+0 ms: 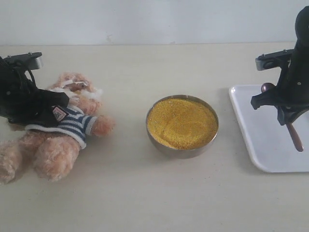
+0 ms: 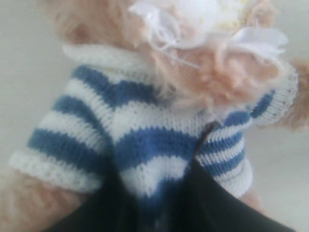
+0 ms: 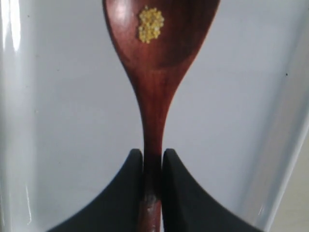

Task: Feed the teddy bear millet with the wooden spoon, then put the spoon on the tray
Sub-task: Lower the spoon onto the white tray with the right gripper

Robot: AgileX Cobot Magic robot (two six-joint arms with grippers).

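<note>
One beige tabletop [image 1: 145, 198], white wall [image 1: 145, 19]; right claw [image 3: 153, 157] pinches spoon [image 3: 155, 72], left claw [image 1: 62, 105] teddy bear [image 1: 76, 124].

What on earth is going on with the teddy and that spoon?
A two-armed robot is playing at feeding a toy. Its left fingers grip the teddy bear by its striped shirt, on the left of the table. Its right fingers pinch the handle of the wooden spoon and hold it over the white tray on the right. A metal bowl full of millet stands between bear and tray. Only a few grains lie in the spoon.
</note>
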